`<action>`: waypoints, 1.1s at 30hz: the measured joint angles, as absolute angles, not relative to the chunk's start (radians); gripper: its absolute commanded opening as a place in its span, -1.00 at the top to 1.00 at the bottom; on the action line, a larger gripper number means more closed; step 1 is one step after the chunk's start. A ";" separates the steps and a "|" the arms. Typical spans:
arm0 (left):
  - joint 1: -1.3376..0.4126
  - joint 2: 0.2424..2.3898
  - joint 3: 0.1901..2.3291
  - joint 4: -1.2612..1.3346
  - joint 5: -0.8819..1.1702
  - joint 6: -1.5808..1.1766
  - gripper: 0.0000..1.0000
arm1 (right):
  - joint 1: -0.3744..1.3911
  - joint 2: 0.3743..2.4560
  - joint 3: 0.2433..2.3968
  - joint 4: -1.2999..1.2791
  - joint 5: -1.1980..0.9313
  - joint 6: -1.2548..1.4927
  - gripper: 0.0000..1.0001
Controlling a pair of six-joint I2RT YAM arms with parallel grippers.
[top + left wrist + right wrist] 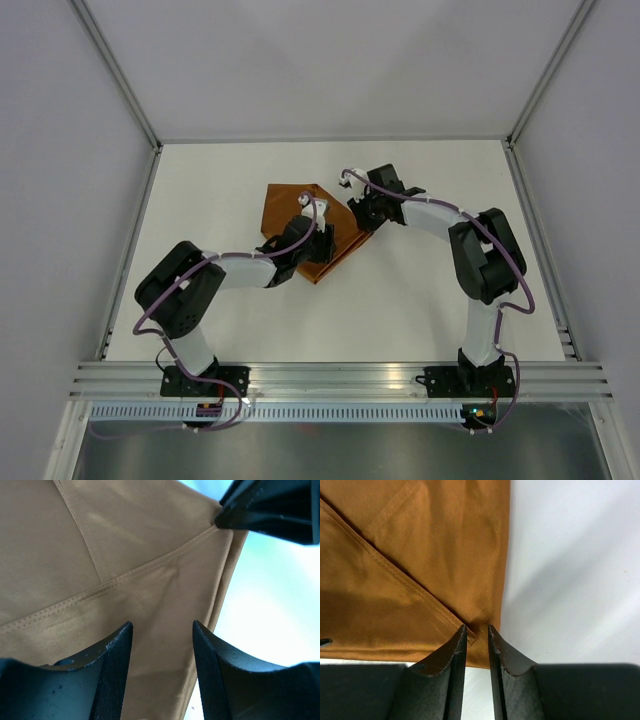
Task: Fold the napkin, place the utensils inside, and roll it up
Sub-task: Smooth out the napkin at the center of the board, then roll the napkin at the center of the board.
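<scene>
The rust-brown napkin [285, 205] lies partly folded at the middle of the white table, with one flap laid diagonally over it. My left gripper [320, 243] hovers low over its right part; in the left wrist view the jaws [162, 627] stand wide apart with cloth [125, 555] beneath them. My right gripper [358, 215] is at the napkin's right corner; in the right wrist view its jaws [476, 628] are nearly together, not yet pinching the hemmed corner of the cloth [420, 555]. The right gripper's fingers [270, 505] also show in the left wrist view. No utensils are in view.
The white table [430, 180] is bounded by aluminium frame rails [340, 378] at the near edge and sides. Grey walls rise behind and beside it.
</scene>
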State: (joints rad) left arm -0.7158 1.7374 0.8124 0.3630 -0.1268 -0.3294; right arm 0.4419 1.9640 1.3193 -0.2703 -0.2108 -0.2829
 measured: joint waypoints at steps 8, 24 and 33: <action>-0.716 1.639 0.747 0.436 -0.102 -0.250 -0.19 | 0.408 1.965 1.422 -0.311 -0.295 -0.223 0.39; -0.925 1.799 0.952 0.306 -0.322 -0.011 -0.17 | 0.147 1.965 1.534 -0.334 -0.388 -0.081 0.45; -0.945 1.871 1.009 0.213 -0.471 0.037 -0.17 | 0.125 1.965 1.483 -0.332 -0.422 -0.076 0.46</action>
